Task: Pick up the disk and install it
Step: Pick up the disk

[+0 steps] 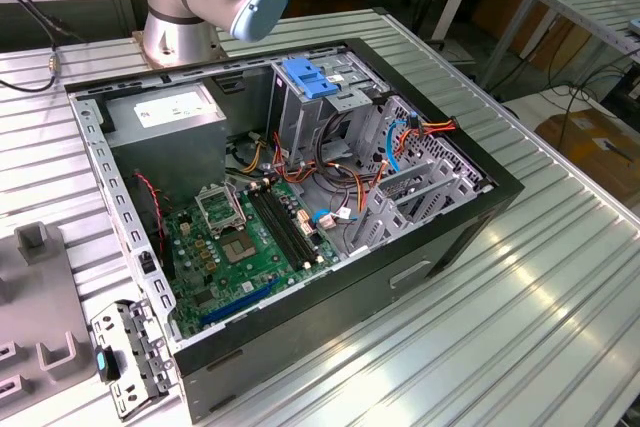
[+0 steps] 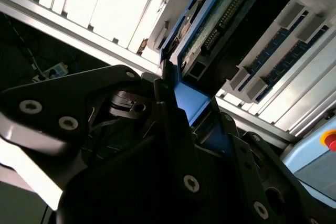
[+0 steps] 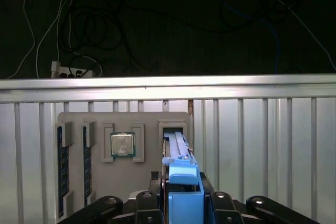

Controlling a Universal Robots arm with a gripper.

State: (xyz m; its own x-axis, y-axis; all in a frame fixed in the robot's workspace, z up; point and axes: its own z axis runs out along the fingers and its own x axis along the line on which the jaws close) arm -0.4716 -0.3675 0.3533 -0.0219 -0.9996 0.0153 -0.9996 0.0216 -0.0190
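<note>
In both wrist views my gripper (image 3: 184,195) is shut on the disk (image 3: 177,148), which I see edge-on with its blue plastic rail between the black fingers (image 3: 153,199). The disk's far end is at an open slot of a grey holder tray (image 3: 73,121); I cannot tell whether it still sits in that slot. The second wrist view shows the disk (image 2: 223,17) from its green circuit-board side, with the gripper (image 2: 191,109) clamped on the blue rail. In the exterior view the open computer case (image 1: 420,257) lies on the ribbed metal table, with its drive cage (image 1: 300,122) at the back.
The holder tray also carries memory sticks (image 3: 63,166) and a processor chip (image 3: 122,144). Inside the case are a green motherboard (image 1: 245,247), a grey power supply box (image 1: 165,112), bundled cables (image 1: 345,182) and a blue handle piece (image 1: 308,77). The arm's base (image 1: 180,17) stands behind the case.
</note>
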